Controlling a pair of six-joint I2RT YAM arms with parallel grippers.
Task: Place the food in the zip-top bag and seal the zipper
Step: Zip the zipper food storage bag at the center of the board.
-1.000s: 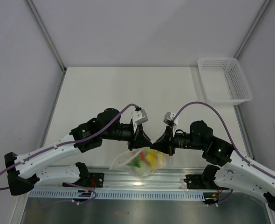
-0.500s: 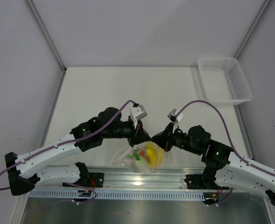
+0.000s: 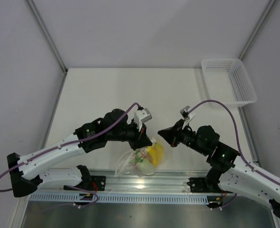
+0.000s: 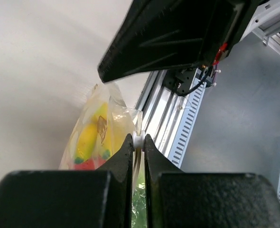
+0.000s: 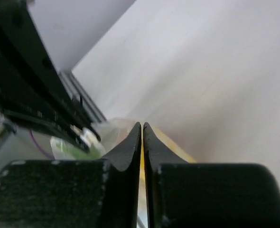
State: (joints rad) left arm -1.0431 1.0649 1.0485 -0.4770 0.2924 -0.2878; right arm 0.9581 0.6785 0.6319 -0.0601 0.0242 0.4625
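The clear zip-top bag [image 3: 136,164] hangs from my left gripper [image 3: 148,141] near the table's front edge. Inside it are the yellow banana bunch [image 3: 154,153], the red fruit and the green-leaved radish [image 3: 141,158]. In the left wrist view my left gripper [image 4: 138,137] is shut on the zipper [image 4: 138,140] at the bag's top edge; the banana [image 4: 88,138] and red fruit [image 4: 87,165] show through the plastic. My right gripper [image 3: 161,132] is shut and empty, just right of the bag's top and apart from it. In the right wrist view its jaws [image 5: 142,125] are closed, with yellow blurred behind them.
A white mesh basket [image 3: 228,80] stands at the back right of the table. A metal rail [image 3: 144,183] runs along the near edge, just below the bag. The right gripper's black body [image 4: 178,33] fills the top of the left wrist view.
My right gripper has let go of the bag's top and drawn back to the right. The bag has swung from spread between both grippers to hanging from the left one alone.
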